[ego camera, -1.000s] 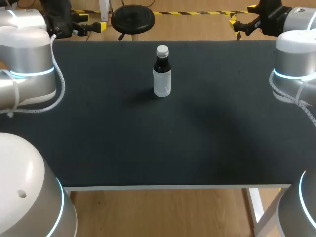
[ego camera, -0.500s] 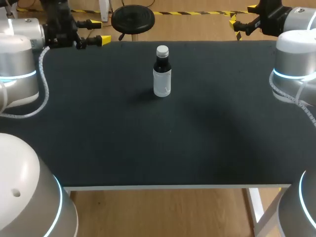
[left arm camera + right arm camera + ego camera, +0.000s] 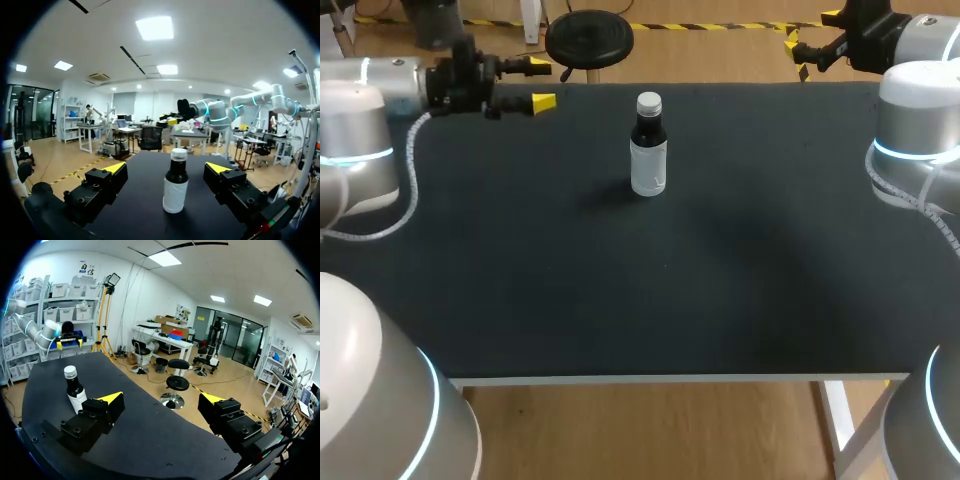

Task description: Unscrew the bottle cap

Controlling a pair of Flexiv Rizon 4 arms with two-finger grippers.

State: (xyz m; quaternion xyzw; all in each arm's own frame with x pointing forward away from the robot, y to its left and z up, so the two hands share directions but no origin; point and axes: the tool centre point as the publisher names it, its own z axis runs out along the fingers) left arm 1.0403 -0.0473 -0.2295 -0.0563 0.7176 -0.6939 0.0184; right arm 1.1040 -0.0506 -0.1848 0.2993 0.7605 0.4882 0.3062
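Black surface (image 3: 520,300) is carrying, in the head view, a dark bottle with white label (image 3: 648,160) and white cap (image 3: 649,101), standing upright near the far middle; left jaws are hanging nearer it, right jaws well apart. Left wrist: spread jaws are framing the bottle ahead. Right wrist: spread jaws are pointing past it

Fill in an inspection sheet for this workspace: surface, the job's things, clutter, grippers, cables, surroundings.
Surface: dark table, flat.
Job's things: bottle upright toward the far middle, white cap on, nothing touching it.
Clutter: nothing seen.
Grippers: left gripper open, at the far left edge, fingers pointing at the bottle; right gripper open, at the far right corner.
Cables: left arm's cable and right arm's cable, white coils, apart from the bottle.
Surroundings: nothing seen reaching over the table.
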